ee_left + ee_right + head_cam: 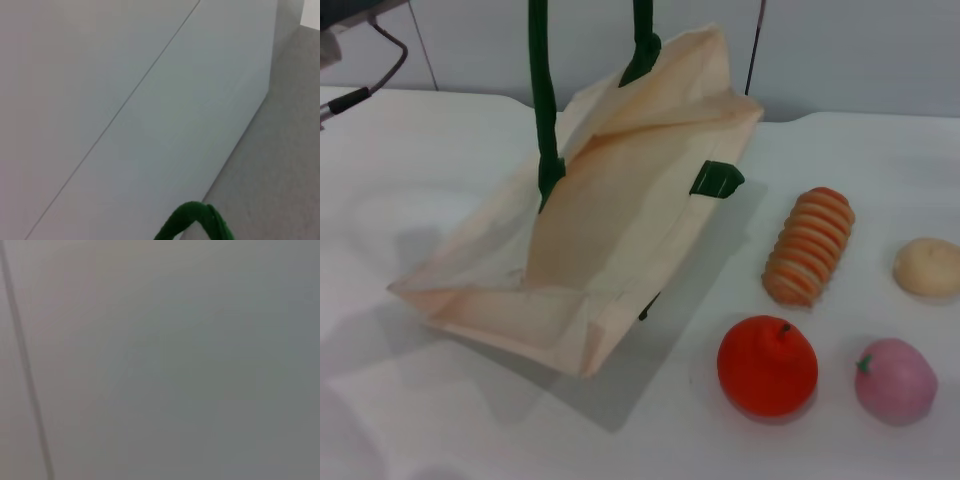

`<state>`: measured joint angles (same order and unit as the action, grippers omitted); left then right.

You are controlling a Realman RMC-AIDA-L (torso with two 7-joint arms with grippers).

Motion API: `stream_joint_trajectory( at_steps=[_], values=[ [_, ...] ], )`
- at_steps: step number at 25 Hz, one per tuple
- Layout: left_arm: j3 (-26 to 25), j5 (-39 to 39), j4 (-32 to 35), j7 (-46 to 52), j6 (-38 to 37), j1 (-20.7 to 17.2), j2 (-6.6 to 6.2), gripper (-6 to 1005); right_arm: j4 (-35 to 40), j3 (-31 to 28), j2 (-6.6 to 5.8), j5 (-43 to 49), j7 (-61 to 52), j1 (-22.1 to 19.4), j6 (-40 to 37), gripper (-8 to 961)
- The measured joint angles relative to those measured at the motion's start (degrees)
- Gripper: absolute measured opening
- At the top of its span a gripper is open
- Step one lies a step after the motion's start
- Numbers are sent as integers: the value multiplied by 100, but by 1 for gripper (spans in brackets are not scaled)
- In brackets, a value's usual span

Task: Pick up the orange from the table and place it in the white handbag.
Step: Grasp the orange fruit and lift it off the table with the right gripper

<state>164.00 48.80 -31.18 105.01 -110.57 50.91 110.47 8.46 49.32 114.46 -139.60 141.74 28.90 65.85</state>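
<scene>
Here the orange [767,365] rests on the table [410,400] beside the white handbag [610,230]; neither tool shows.

The white handbag [620,220] looks like matt cream cloth, creased and softly woven, with dark green rope-like handles [545,110]. The orange [767,364] has a matt, smooth skin. The desk [840,440] is smooth, plain white, with a slight sheen.

A ribbed bread piece [809,246], a tan bun [927,266] and a pink fruit [895,380] lie near one another.
</scene>
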Motion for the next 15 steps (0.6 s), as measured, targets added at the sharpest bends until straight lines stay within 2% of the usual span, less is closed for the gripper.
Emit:
stream_joint_trajectory(
  at_steps=[7, 11, 12, 15],
  values=[
    [0, 143, -41, 8, 0, -130, -56, 110, 726, -29, -308, 1839, -1409, -324, 295, 656],
    [0, 186, -78, 22, 10, -173, -69, 110, 1119, -51, -416, 2970, -1922, -387, 677, 657],
    [0, 197, -80, 21, 18, -179, -70, 110, 1340, -63, -462, 3552, -2145, -395, 932, 659],
    [0, 207, -81, 15, 37, -207, -82, 110, 1580, -65, -476, 4041, -2350, -395, 1179, 663]
  ],
)
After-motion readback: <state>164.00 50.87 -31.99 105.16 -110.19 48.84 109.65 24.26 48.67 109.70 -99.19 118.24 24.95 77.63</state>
